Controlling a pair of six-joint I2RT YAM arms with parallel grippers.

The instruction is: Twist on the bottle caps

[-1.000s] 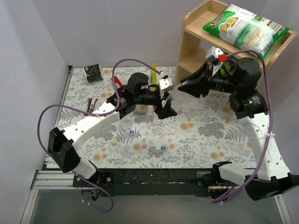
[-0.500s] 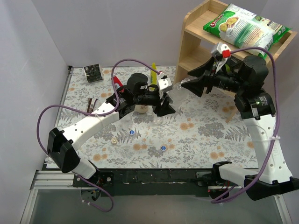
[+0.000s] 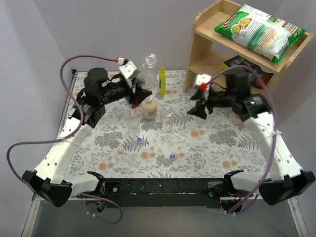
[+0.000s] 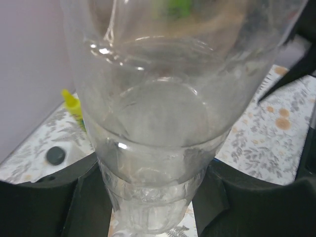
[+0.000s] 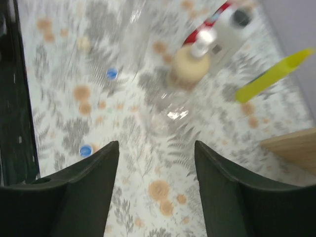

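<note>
**Left gripper holds bottle; caps lie loose**

Top view: left gripper (image 3: 140, 88) pinches a raised clear bottle (image 3: 148, 66). Right gripper (image 3: 199, 107) hangs empty. Blue caps (image 3: 139, 139) and a pale cap (image 3: 120, 148) lie on the table (image 3: 222, 143).
Left wrist: fingers (image 4: 44, 202) clamp the bottle.
Right wrist: fingers spread, nothing between.

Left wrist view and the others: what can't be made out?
Left wrist: the bottle in the left gripper fills the frame; its far end is cut off by the top edge.
Right wrist: blur; the standing clear bottles barely show.
Top external: the caps are too small to tell which face is up.
</note>
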